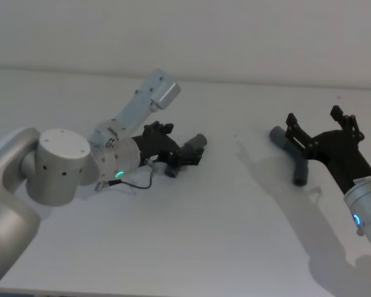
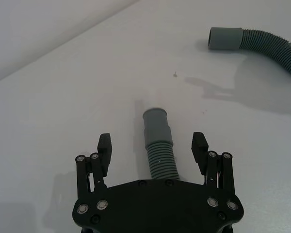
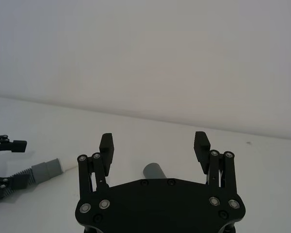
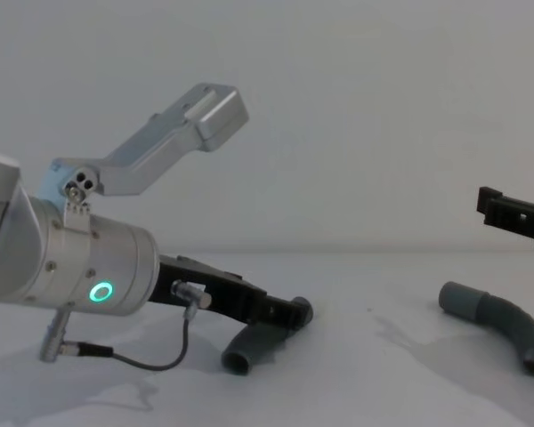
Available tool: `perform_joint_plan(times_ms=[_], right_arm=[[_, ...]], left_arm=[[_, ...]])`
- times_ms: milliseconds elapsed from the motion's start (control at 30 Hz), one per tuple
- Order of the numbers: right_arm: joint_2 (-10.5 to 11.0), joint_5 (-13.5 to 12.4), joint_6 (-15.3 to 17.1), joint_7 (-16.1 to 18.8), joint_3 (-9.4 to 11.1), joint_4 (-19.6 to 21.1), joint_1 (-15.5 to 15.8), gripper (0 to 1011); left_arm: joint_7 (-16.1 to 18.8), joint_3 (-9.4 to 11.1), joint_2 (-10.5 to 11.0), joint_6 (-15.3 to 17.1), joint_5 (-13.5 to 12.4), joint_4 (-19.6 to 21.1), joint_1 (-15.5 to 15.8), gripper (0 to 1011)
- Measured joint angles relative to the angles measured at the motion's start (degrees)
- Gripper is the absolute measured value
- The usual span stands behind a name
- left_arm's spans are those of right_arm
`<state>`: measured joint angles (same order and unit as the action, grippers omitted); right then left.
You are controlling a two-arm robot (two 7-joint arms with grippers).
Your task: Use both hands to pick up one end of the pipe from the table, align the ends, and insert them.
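Left end effector (image 2: 153, 144), open, straddles left pipe (image 2: 155, 127) to grip it; right end effector (image 3: 155, 144), open and empty, hovers over right pipe (image 1: 298, 167).

Head view: high, angled down over the broad white matte table (image 1: 222, 235).
Chest view: low, side-on across it.
Left wrist view: close behind the left black two-finger gripper (image 2: 152, 141).
Right wrist view: close behind the right black two-finger gripper (image 3: 154, 141), facing the pale grey wall (image 3: 145, 58).
Shared: head and chest both cover the table.
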<state>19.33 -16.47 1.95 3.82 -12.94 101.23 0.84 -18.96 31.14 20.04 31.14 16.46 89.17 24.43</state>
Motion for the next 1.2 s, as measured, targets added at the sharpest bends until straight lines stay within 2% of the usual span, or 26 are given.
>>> perform_joint_plan(times_ms=[567, 1200], right_arm=[[0.0, 0.0, 0.0, 0.0, 0.0, 0.0, 0.0, 1004], [0.0, 0.0, 0.0, 0.0, 0.0, 0.0, 0.0, 1004]], left_arm=[[-2.7, 0.3, -1.2, 1.1, -0.2, -3.7, 2.8, 1002], [-4.9, 0.8, -1.6, 2.8, -0.8, -5.1, 3.6, 1002]])
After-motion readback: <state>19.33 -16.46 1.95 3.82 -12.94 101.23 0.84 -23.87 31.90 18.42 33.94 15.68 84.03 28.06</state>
